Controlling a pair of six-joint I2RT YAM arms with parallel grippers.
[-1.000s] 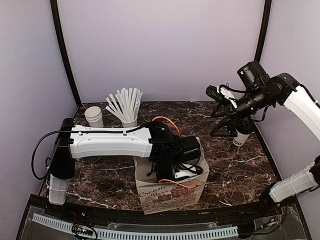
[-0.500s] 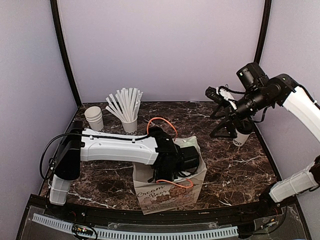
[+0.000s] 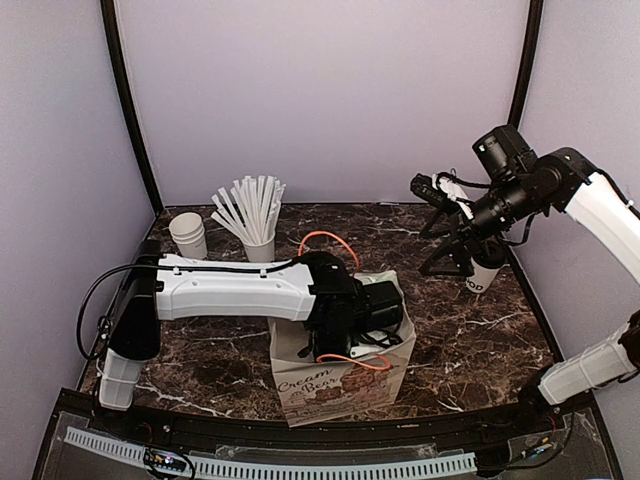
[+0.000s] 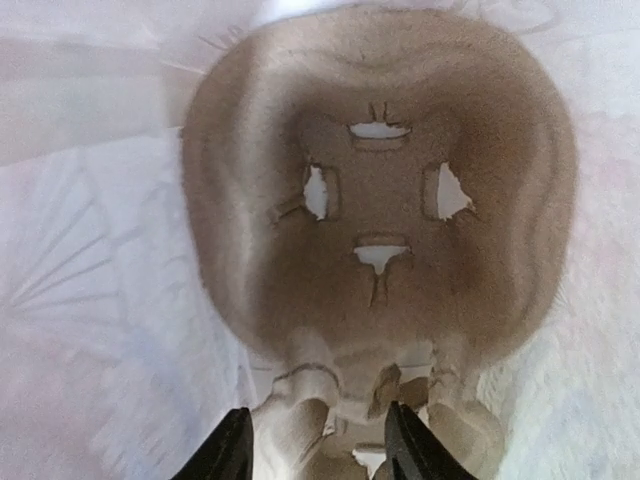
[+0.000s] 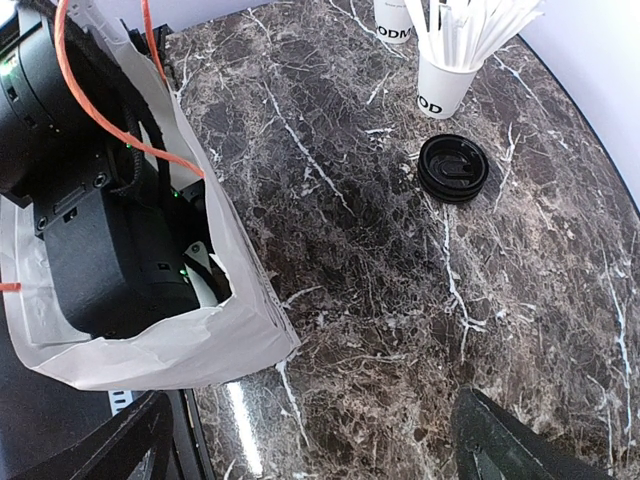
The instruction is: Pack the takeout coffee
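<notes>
Reached into the white printed paper bag with the left gripper, parted and clasping nothing, over the brown moulded-pulp cup carrier at the bottom. Held the right gripper wide and empty. Noted the small white paper takeout coffee cup outside the bag, far right on the dark marble table.

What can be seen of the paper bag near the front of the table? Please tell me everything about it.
The paper bag is white, with dark script lettering on its front face. It stands upright on the dark marble table, close to the front edge. Its mouth is open and the rim looks slightly crumpled. The left gripper is inside it, reaching in from above. Deep inside lies a brown moulded-pulp cup carrier.
</notes>
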